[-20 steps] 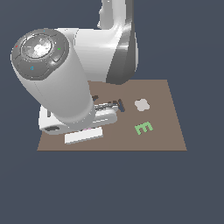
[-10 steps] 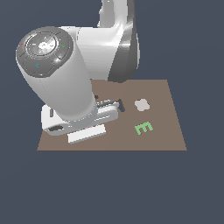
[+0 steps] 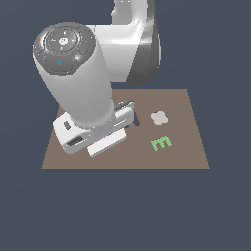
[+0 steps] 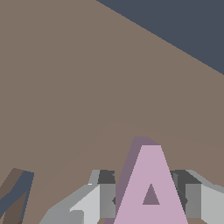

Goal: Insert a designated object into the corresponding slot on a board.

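Since the earlier frame, our arm (image 3: 83, 93) has tilted; the claw (image 4: 148, 199) grips the letter A (image 4: 151, 188) above the board (image 3: 181, 152), left of the green E (image 3: 161, 143).

The arm (image 3: 78, 93) has swung slightly toward the exterior view's right.

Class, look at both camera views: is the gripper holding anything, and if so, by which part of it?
The gripper holds the pale lilac-pink letter "A" block, with one finger on each outer side of its lower legs.
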Motion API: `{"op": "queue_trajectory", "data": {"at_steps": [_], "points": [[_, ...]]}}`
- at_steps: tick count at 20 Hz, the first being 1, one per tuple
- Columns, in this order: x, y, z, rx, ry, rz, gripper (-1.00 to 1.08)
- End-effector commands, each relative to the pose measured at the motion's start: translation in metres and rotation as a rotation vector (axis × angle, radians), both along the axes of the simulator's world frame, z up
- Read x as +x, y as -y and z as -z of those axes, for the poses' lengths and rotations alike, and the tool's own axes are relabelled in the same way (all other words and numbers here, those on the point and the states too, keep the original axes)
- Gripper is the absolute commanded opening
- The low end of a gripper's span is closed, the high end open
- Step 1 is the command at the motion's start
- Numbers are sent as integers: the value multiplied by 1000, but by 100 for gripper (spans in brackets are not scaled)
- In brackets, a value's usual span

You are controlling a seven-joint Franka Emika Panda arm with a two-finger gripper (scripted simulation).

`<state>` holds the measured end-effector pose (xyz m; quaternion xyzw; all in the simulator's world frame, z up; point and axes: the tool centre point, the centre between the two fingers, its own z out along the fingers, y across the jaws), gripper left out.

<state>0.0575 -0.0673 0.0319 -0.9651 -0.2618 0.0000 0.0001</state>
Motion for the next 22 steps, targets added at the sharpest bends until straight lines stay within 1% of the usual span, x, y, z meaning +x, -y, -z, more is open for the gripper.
{"op": "queue_trajectory", "data": {"at_steps": [1, 12, 22], "points": [[-6, -4, -1, 0, 0, -83, -100], [-41, -15, -3, 0, 1, -538, -100], [-75, -9, -6, 0, 1, -948, -100]]}}
